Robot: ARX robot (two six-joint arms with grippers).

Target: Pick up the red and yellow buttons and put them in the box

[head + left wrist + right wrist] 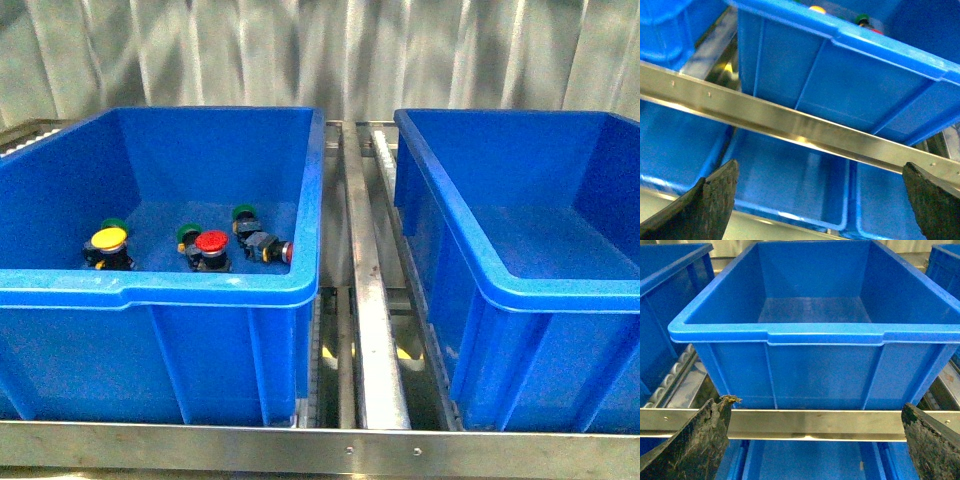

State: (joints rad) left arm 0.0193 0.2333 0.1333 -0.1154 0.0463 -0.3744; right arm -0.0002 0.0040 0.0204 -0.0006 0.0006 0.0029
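At the lower left of the front frame, inside the left bin, the switches lie close to its front wall. The yellow button stands at the far left, cap up. The red button stands to its right, well apart, also cap up. Green switches sit just behind and beside them, so I think each pick needs a straight descent from above to avoid catching a green one. One more dark switch lies on its side to the right of the red button and shows a red end; I cannot tell if it counts.

The right bin, at the right of the frame, is empty and seems to be the box for delivery. Neither arm shows in the front frame. The left gripper has its fingers spread wide with nothing between them, and it looks at the left bin's outer wall from below the rim. The right gripper is likewise spread and empty, in front of the right bin. I judge that no button is moved yet.

Both bins rest on a steel rack with roller strips, and lower bins sit on a level beneath. Behind is a pale, pleated wall.
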